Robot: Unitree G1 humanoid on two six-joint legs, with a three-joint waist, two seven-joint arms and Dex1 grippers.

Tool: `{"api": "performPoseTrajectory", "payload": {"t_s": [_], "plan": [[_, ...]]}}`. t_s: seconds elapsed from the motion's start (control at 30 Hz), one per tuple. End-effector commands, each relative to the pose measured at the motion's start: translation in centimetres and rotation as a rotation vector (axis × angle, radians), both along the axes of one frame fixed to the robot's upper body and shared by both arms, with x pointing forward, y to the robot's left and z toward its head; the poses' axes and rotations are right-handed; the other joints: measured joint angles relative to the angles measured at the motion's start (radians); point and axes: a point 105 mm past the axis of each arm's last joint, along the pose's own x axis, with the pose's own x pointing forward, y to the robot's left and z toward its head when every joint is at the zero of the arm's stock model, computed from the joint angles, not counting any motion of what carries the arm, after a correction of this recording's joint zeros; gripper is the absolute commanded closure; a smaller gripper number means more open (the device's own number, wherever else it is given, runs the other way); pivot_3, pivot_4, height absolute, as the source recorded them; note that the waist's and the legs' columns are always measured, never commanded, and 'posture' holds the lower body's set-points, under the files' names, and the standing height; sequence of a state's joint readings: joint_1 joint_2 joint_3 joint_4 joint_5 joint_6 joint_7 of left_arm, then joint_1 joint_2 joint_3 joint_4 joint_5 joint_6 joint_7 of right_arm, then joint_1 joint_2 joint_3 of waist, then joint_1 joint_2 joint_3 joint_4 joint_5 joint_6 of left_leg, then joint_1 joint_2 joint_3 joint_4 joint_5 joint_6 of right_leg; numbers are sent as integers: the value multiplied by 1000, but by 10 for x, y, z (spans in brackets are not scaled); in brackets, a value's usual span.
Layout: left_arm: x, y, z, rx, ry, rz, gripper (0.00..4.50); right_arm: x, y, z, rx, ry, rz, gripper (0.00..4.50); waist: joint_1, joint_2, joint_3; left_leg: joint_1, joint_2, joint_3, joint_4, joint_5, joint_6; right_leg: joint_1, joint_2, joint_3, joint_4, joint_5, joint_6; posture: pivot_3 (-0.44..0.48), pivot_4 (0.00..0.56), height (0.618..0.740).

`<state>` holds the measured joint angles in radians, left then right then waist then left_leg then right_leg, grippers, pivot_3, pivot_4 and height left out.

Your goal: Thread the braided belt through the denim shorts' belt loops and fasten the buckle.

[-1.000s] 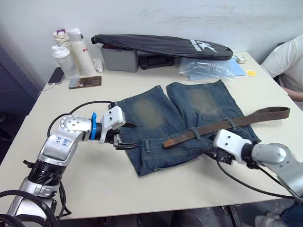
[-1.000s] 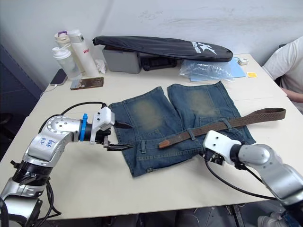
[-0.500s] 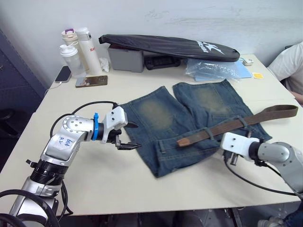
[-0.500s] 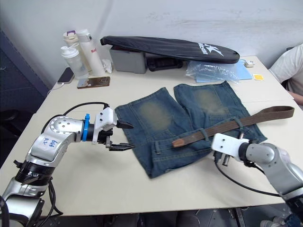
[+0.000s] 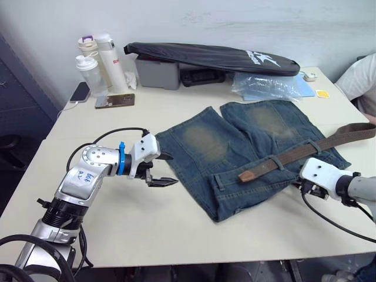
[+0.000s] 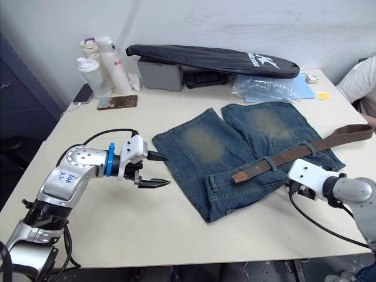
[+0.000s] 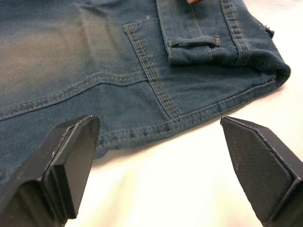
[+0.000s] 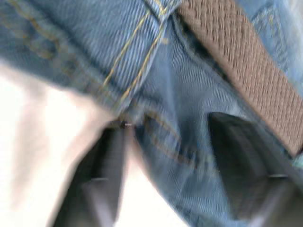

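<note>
Left gripper (image 5: pixel 167 170): fingers spread apart, empty, low over the table (image 5: pixel 176 235) just off the denim shorts' (image 5: pixel 247 153) left side edge. In the left wrist view, hem and seam of the shorts between the two black pads (image 7: pixel 66 165), one belt loop (image 7: pixel 193 42) beyond. Right gripper (image 8: pixel 189 189) at the shorts' right waistband edge near the table's right edge, fingers set apart over the denim hem, nothing clamped. Braided belt (image 5: pixel 305 151) laid slantwise across the waistband, under two loops, tan end (image 5: pixel 252 173) toward mid-shorts, other end past the shorts toward the right edge. Buckle: could not tell. Farther back: black bag (image 5: pixel 211 56), grey box (image 5: pixel 155 71), plastic bag (image 5: pixel 267 87), bottles (image 5: pixel 97 61), phones (image 5: pixel 114 101) along the far edge. A person's sleeve (image 5: pixel 361 79) at the far right corner.
</note>
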<state>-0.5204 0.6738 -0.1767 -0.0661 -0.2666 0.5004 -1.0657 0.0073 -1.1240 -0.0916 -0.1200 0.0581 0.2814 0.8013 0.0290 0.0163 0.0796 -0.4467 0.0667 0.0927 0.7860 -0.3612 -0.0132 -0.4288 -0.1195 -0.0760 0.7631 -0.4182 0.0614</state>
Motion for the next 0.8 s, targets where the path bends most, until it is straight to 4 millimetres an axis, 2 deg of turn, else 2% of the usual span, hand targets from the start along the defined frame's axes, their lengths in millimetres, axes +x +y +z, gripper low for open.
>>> {"api": "performPoseTrajectory", "payload": {"t_s": [0.03,0.1,0.23,0.3,0.4,0.53,0.6,0.8], "plan": [[1,-3,10,-1,-47,-25,0,-2,9,56,49,-69,12,75,-2,0,0,-1,0,0,0,0,1,0,0,0,0,0,0,0,150,622],[2,-4,10,-1,-47,-35,0,-7,16,75,98,-66,18,75,-3,0,0,-2,1,-1,1,2,3,0,2,0,-1,-1,1,0,150,622],[4,-11,14,-15,-58,-56,0,-4,41,94,472,-104,-137,75,-5,-7,0,1,7,-3,0,1,3,0,3,0,-3,-1,0,0,150,622],[5,-14,18,-31,-70,-66,0,-8,59,86,668,-24,-200,75,-4,-10,0,2,11,-5,1,1,3,0,4,1,-3,-2,-1,0,150,622],[5,-17,22,-51,-79,-65,0,-15,80,71,855,136,-261,75,-3,-9,0,3,15,-4,0,1,3,-3,6,0,-1,-3,-4,0,150,622],[4,-17,22,-51,-81,-64,0,-11,94,51,1118,221,-328,75,-3,-6,-1,5,14,-3,-2,0,6,-6,7,0,2,-4,-6,0,150,622],[4,-17,22,-49,-82,-61,0,-9,99,42,1247,251,-361,75,-3,-6,-2,4,14,-2,-3,-1,8,-9,8,-1,5,-3,-8,0,150,622],[6,-15,23,-43,-90,-47,0,0,98,21,1458,303,-520,75,-6,-2,-4,-1,7,0,-3,-1,8,-16,7,0,7,-1,-6,0,150,622]]}}
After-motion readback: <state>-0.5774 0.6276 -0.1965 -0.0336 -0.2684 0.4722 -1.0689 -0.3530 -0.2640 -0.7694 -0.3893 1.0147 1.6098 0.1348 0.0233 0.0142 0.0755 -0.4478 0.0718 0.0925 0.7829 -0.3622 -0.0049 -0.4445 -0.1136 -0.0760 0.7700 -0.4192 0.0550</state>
